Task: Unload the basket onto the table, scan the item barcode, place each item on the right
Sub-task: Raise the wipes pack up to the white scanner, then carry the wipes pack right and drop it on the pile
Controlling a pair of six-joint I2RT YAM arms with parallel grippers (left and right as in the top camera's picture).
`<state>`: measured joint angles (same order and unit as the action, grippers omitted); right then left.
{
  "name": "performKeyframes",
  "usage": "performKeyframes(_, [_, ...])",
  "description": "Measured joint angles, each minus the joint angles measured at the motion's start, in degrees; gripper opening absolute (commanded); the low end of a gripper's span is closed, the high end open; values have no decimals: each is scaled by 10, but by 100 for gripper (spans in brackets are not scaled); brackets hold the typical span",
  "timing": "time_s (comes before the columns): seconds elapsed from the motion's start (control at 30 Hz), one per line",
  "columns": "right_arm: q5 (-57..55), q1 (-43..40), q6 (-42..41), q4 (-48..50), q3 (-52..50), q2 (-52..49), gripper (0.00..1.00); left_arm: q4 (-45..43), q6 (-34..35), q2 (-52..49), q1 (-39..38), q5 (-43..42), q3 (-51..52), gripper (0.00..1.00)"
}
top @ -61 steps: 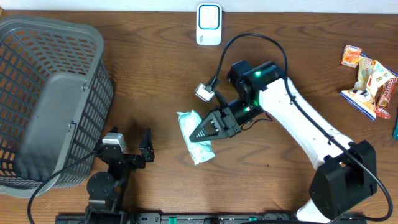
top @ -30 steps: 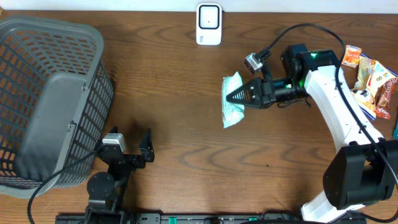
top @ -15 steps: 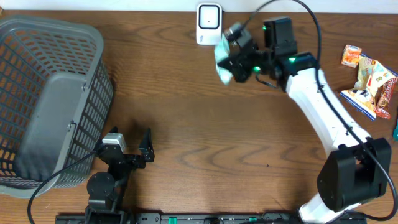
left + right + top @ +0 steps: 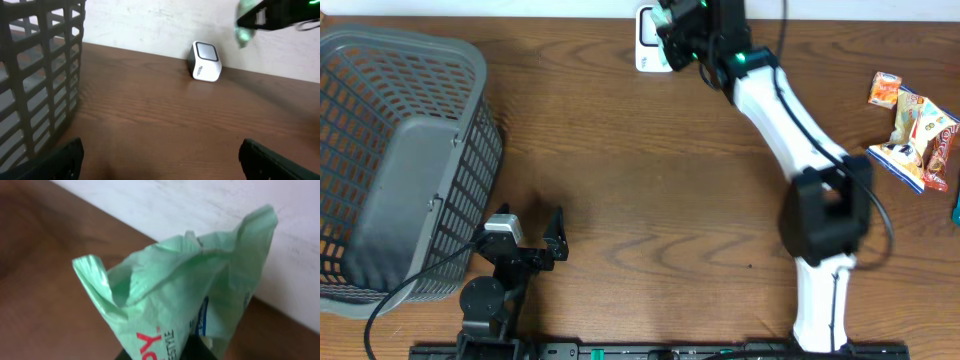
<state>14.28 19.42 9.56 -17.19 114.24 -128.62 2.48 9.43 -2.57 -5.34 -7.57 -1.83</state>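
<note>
Overhead: my right fingers (image 4: 672,28) have swung up from mid-bench to the far edge and are now right over the barcode scanner (image 4: 644,48). The left fingers (image 4: 528,235) sit spread wide near the near edge, holding nothing.

Left wrist: the green packet (image 4: 243,34) hangs in the air, up and to the right of the scanner.

Right wrist: fingers pinched onto the packet's bottom. I reckon we're at the scan itself, but I can't tell if the barcode faces the scanner.

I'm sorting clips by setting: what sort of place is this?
Probably a mock shop checkout set up on a wooden table: a white barcode scanner, a grey basket and snack packets.
</note>
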Motion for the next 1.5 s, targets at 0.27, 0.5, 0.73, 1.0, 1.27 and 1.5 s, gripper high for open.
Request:
performKeyframes(0.27, [-58, 9, 17, -76, 261, -178, 1, 0, 0, 0, 0, 0, 0, 98])
performKeyframes(0.5, [-83, 19, 23, -107, 287, -203, 1, 0, 0, 0, 0, 0, 0, 98])
performKeyframes(0.73, [-172, 21, -22, -346, 307, -183, 1, 0, 0, 0, 0, 0, 0, 98])
performKeyframes(1.0, [-249, -37, -151, -711, 313, -93, 1, 0, 0, 0, 0, 0, 0, 98])
performKeyframes(1.27, [-301, -145, -170, -781, 218, -71, 1, 0, 0, 0, 0, 0, 0, 98])
performKeyframes(1.5, [-350, -223, -188, -702, 88, -72, 15, 0, 0, 0, 0, 0, 0, 98])
